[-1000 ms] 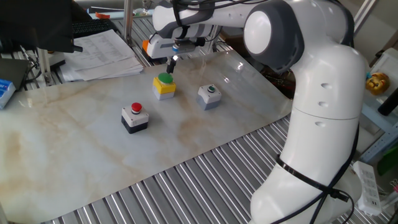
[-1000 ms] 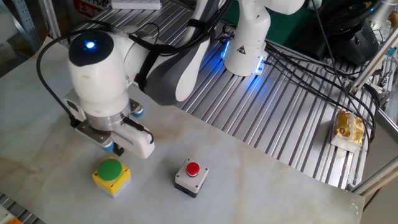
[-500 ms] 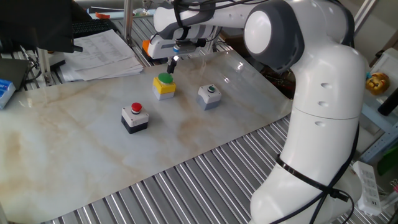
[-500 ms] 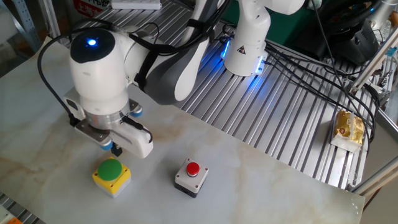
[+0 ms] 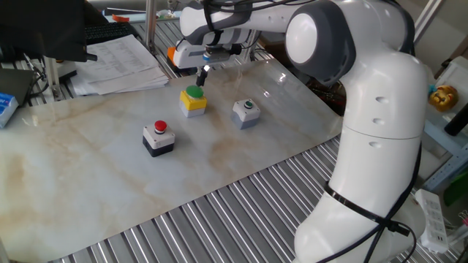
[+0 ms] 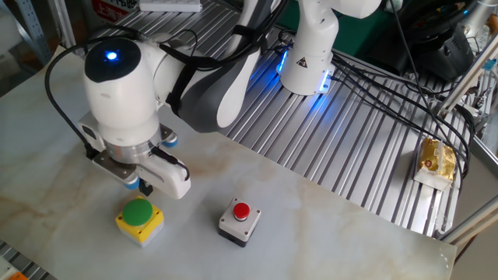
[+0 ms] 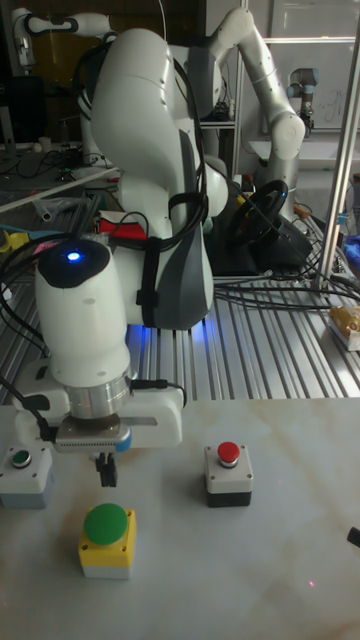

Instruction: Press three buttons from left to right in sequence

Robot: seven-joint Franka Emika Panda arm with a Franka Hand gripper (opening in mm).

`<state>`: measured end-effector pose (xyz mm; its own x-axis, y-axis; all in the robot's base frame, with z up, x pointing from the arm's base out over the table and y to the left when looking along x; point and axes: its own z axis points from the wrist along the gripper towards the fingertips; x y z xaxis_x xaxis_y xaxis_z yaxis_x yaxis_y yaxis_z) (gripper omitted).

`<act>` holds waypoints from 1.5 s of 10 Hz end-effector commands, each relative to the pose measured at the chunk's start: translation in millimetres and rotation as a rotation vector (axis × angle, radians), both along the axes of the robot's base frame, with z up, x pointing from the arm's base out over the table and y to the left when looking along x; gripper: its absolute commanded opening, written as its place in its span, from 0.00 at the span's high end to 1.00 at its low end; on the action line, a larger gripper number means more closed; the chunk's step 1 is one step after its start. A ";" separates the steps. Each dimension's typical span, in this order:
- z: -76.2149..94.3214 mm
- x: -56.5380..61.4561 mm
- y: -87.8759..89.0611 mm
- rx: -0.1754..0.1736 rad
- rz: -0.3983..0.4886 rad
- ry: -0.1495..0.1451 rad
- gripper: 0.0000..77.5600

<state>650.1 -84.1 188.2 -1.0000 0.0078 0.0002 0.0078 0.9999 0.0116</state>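
On the marble table (image 5: 88,168) the three button boxes sit in a loose row: the red button (image 5: 160,127) on its white-topped black box nearest the table's front edge, the green button (image 5: 194,93) on its yellow box next along, and the dark-green button (image 5: 248,104) on its grey box beyond that. The gripper (image 7: 104,468) hangs just above the green button's far edge without touching it; in the tall fixed view a strip of table shows between the fingertips and the green cap. Its fingers (image 7: 106,467) look like one dark stub there, and no view shows a gap, so the jaws are together. In the other fixed view the arm's wrist (image 6: 124,101) (with a blue light on top) blocks the grey box, leaving only the green button (image 6: 138,211) and red button (image 6: 241,210) showing. Behind the boxes an orange box (image 5: 174,53) peeks out from under the arm, and a stack of papers (image 5: 121,62) lies at the table's back corner. The arm's base (image 6: 310,43) stands on the ribbed metal surface (image 6: 366,140) beside the table, with black cables (image 6: 389,85) trailing over it and a small yellow packet (image 6: 436,160) off at the far side.
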 end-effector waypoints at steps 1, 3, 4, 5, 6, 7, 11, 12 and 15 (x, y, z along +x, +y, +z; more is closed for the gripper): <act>2.0 1.6 -0.7 -0.002 0.004 -0.003 0.99; 2.6 2.5 -1.0 -0.010 0.013 0.000 0.99; 4.2 5.2 -2.1 -0.029 0.029 -0.004 0.99; 5.7 7.7 -3.0 -0.034 0.041 -0.004 0.99; 13.1 14.4 -6.9 -0.035 0.080 -0.003 0.99; 20.7 19.2 -10.6 -0.044 0.116 0.000 0.99; 42.7 36.8 -10.2 -0.046 0.151 -0.003 0.99; 43.7 38.3 -8.9 -0.045 0.141 0.000 0.99; 35.5 31.9 -7.6 -0.045 0.060 0.011 0.99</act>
